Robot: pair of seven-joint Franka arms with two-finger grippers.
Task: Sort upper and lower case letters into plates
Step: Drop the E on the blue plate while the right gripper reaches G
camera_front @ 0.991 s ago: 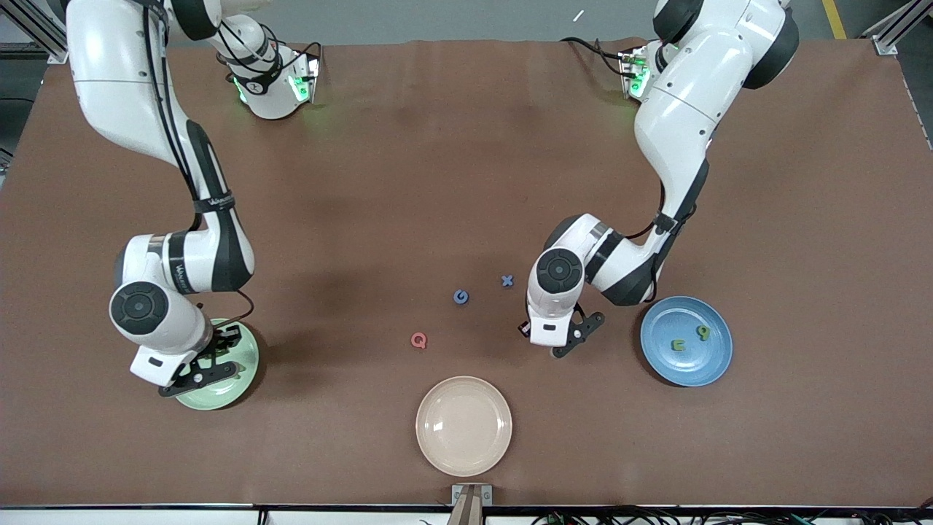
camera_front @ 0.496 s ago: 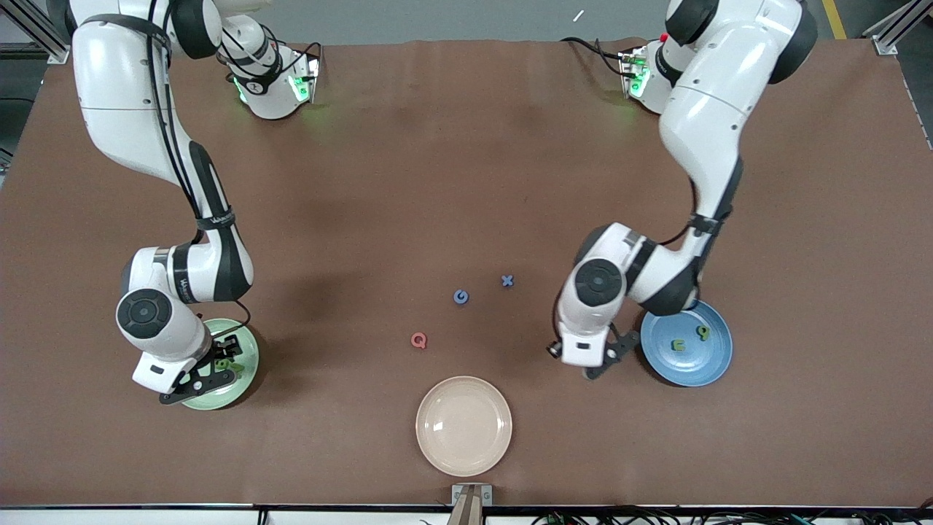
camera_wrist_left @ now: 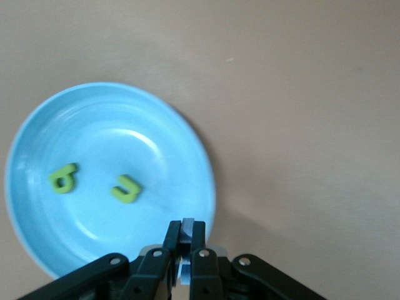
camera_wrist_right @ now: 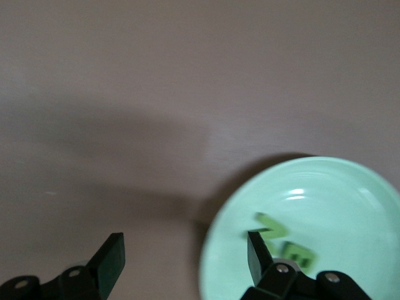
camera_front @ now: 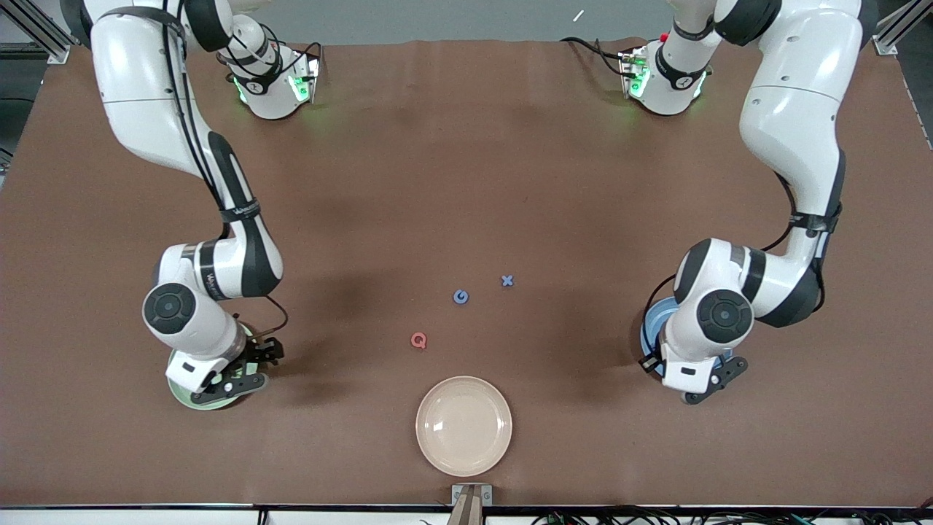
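Note:
The blue plate (camera_front: 650, 321) lies at the left arm's end of the table, mostly hidden under the left arm. In the left wrist view the blue plate (camera_wrist_left: 156, 119) holds two green letters (camera_wrist_left: 63, 178) (camera_wrist_left: 126, 188). My left gripper (camera_front: 703, 378) (camera_wrist_left: 185, 229) hangs over the plate's edge, shut on a small blue piece (camera_wrist_left: 187, 226) whose shape I cannot read. The pale green plate (camera_front: 182, 394) (camera_wrist_right: 350, 206) holds green letters (camera_wrist_right: 272, 226). My right gripper (camera_front: 237, 370) (camera_wrist_right: 182, 250) is open and empty over that plate's edge.
A blue G (camera_front: 461, 297), a blue x (camera_front: 507, 280) and a red Q (camera_front: 418, 340) lie on the brown table (camera_front: 466, 168) between the arms. A cream-beige plate (camera_front: 463, 426) sits nearest the front camera, with nothing in it.
My left gripper has travelled from beside the x to over the blue plate's edge. My right gripper has shifted across the green plate toward the table's middle.

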